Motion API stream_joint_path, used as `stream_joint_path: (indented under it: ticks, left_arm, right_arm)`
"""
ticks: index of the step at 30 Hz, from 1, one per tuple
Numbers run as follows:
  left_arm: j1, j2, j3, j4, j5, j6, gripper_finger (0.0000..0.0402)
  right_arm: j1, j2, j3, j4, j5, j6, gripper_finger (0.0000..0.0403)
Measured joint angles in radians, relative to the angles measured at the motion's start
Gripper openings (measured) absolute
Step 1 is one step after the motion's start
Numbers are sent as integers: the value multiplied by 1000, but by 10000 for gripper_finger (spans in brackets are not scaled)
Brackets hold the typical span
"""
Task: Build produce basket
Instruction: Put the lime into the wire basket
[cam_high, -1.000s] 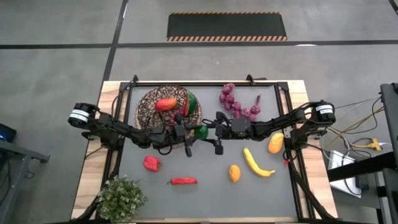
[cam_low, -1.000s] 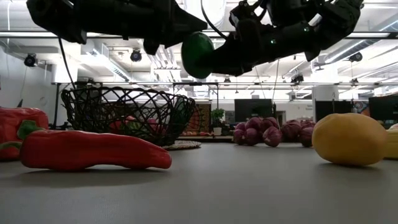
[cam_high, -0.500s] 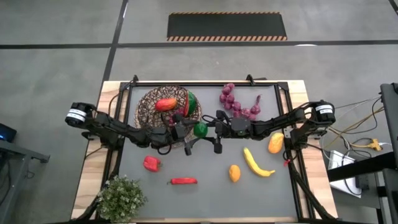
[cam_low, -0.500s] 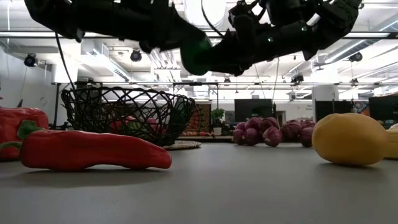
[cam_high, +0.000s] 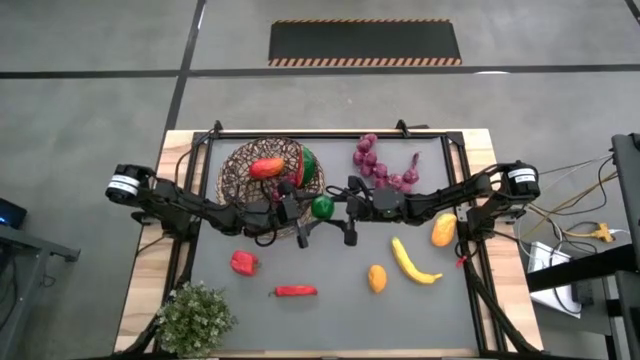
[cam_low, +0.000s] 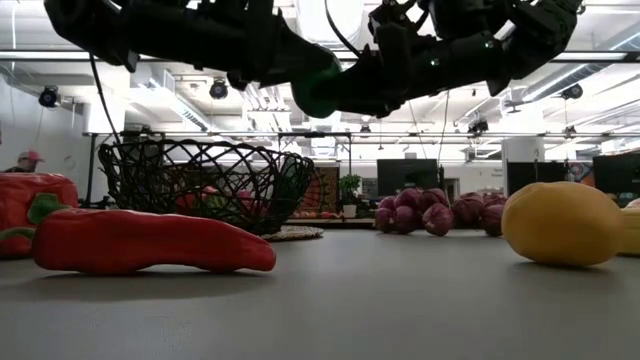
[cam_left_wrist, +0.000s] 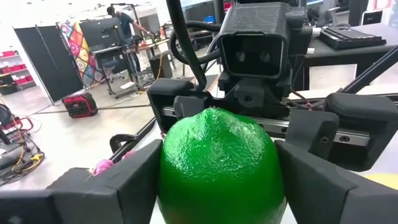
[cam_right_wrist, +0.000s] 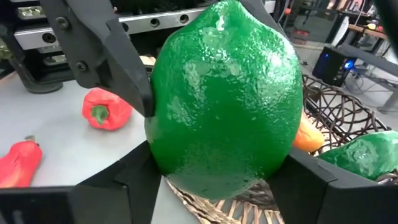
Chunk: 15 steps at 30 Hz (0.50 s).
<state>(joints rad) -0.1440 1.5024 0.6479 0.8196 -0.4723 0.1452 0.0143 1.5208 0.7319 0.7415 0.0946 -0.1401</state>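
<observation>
Near edge of the counter (cam_low: 400, 310): a red chili (cam_low: 150, 245) lies flat, with a red pepper (cam_low: 30, 205) just behind it. An orange-yellow fruit (cam_low: 560, 222) sits on the other side, well apart from the chili. A potted plant (cam_high: 195, 315) stands at the near left corner.

Above mid-counter you have both arms meeting nose to nose. The green lime (cam_left_wrist: 217, 162) hangs between them, clear of the counter, just beside the basket's rim in the high view. Left hand (cam_high: 312, 212): its fingers (cam_left_wrist: 124, 186) sit against both flanks of the lime, clamped on it. Right hand (cam_high: 334, 209): its fingers (cam_right_wrist: 311, 186) also hug the lime's lower sides, clamped on it from the opposite end.

On the right side lie a banana (cam_high: 412, 262) and another orange fruit (cam_high: 443, 230), near each other but apart.

Farther back: the wicker basket (cam_low: 130, 160) on the left, holding a red-orange pepper (cam_high: 266, 167) and a watermelon slice (cam_high: 305, 163). Red onions (cam_low: 420, 212) lie on the counter at the far right.
</observation>
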Motion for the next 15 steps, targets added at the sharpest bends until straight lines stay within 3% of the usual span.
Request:
stream_joint_path:
  ticks: [7, 15]
  left_arm:
    - [0, 1, -3, -4, -4, -35, 247]
    - [-2, -36, -9, -18, -115, -37, 245]
  right_arm:
    - [-1, 1, 0, -3, 17, 15, 311]
    - [-8, -14, 45, -47, 49, 35, 341]
